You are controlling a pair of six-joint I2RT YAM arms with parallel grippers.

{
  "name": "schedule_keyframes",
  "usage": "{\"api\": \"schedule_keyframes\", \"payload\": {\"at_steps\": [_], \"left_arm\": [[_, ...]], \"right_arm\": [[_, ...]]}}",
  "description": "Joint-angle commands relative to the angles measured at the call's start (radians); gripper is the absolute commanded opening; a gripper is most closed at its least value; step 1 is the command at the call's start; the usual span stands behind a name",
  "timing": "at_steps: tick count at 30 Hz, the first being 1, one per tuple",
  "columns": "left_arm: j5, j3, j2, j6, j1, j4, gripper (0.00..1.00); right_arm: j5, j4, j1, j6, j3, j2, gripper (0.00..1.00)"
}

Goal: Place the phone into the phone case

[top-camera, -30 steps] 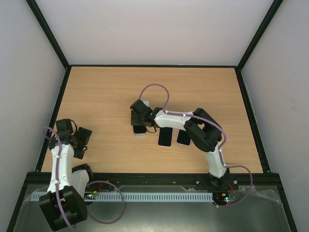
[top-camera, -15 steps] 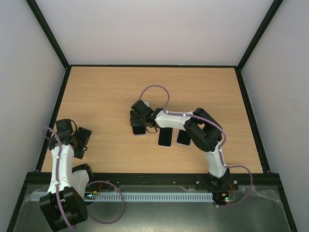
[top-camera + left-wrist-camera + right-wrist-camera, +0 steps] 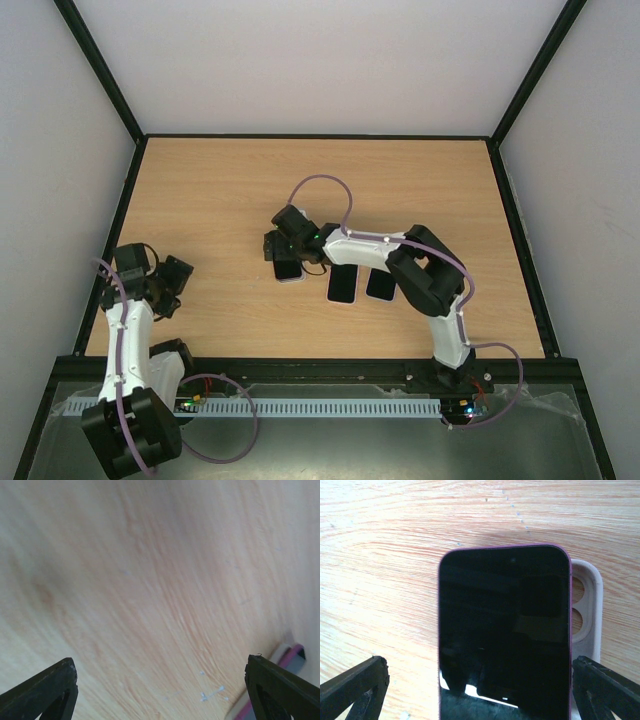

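A phone (image 3: 504, 630) with a dark screen and purple rim lies flat on the wooden table (image 3: 220, 200). It rests on a pale pink phone case (image 3: 586, 615), which sticks out to the phone's right and shows two camera holes. My right gripper (image 3: 480, 685) hangs open above the phone, with one finger on either side of it. In the top view the right gripper (image 3: 277, 245) covers the far end of the phone (image 3: 289, 268). My left gripper (image 3: 172, 282) stands open over bare wood near the table's left edge; between the left gripper's (image 3: 160, 680) fingers there is nothing.
Two more dark phone-shaped slabs (image 3: 342, 284) (image 3: 380, 284) lie side by side just right of the phone, under the right arm's forearm. A black frame (image 3: 120, 230) borders the table, with white walls behind it. A pale strip with a pink line (image 3: 292, 655) shows low right in the left wrist view.
The right gripper's jaws have spread wider over the phone. The left gripper has turned a little. The phone has stayed in place.
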Motion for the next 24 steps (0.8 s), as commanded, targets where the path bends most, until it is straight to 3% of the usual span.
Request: {"api": "schedule_keyframes", "payload": {"at_steps": [1, 8, 12, 18, 24], "left_arm": [[0.157, 0.012, -0.001, 0.118, -0.020, 0.104, 0.91], [0.404, -0.046, -0.005, 0.090, -0.101, 0.328, 0.88], [0.402, -0.051, 0.037, 0.049, -0.192, 0.430, 0.85], [0.314, -0.006, 0.172, 0.007, -0.363, 0.523, 0.76], [0.303, -0.010, 0.319, -0.044, -0.483, 0.696, 0.66]], "right_arm": [[-0.012, -0.004, -0.002, -0.014, -0.028, -0.076, 0.97], [0.133, 0.025, -0.003, -0.031, -0.090, -0.177, 0.98], [0.236, -0.001, -0.018, -0.004, -0.101, -0.189, 0.98], [0.177, 0.058, -0.043, -0.035, -0.151, -0.162, 1.00], [0.038, 0.181, -0.067, -0.011, -0.216, -0.128, 0.65]]}}
